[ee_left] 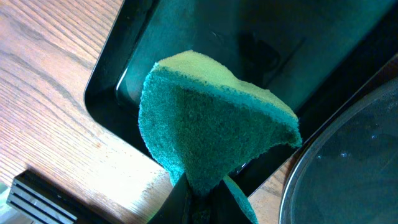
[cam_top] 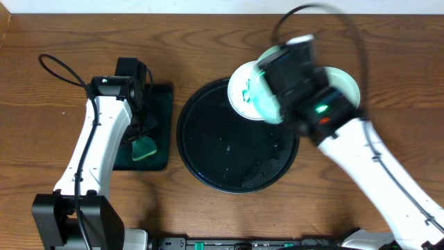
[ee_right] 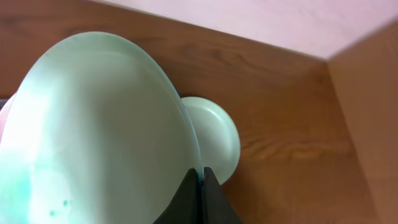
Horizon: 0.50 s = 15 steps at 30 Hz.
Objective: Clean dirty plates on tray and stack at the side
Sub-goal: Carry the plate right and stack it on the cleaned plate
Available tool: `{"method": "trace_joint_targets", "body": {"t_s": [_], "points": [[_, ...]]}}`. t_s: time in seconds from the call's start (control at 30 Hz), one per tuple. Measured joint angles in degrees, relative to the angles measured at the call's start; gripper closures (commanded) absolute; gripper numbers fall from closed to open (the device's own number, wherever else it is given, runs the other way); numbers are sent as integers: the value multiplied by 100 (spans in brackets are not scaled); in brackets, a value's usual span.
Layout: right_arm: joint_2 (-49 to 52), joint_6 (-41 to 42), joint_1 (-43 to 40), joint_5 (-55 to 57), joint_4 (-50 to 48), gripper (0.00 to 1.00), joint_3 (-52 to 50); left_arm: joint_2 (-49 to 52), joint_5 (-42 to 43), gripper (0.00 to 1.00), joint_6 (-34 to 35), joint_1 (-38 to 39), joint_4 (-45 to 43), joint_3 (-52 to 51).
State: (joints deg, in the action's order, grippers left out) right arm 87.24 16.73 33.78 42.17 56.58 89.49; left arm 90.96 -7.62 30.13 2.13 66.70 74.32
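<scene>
You're pinching 1 green-smeared plate (ee_right: 99, 137) by its rim in your right gripper (ee_right: 200, 177) over the round tray's (cam_top: 208, 146) edge, while your left gripper (ee_left: 199, 194) is clamping the sponge (ee_left: 211, 124).

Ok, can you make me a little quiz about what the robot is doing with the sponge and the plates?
1. True or false: the left gripper is pinching the green sponge.
2. What does the right gripper hold by its edge? A) a cup B) a white plate C) nothing
3. Fill in: the scribble marks on that plate are coloured ____.

Key: 1 true; 2 B; 3 green.
</scene>
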Motion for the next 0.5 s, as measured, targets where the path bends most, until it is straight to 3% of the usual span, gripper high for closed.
{"method": "trace_joint_targets", "body": {"t_s": [0.5], "points": [[42, 610, -3654, -2188, 424, 99, 87, 0, 0, 93, 0, 0, -7, -7]]}}
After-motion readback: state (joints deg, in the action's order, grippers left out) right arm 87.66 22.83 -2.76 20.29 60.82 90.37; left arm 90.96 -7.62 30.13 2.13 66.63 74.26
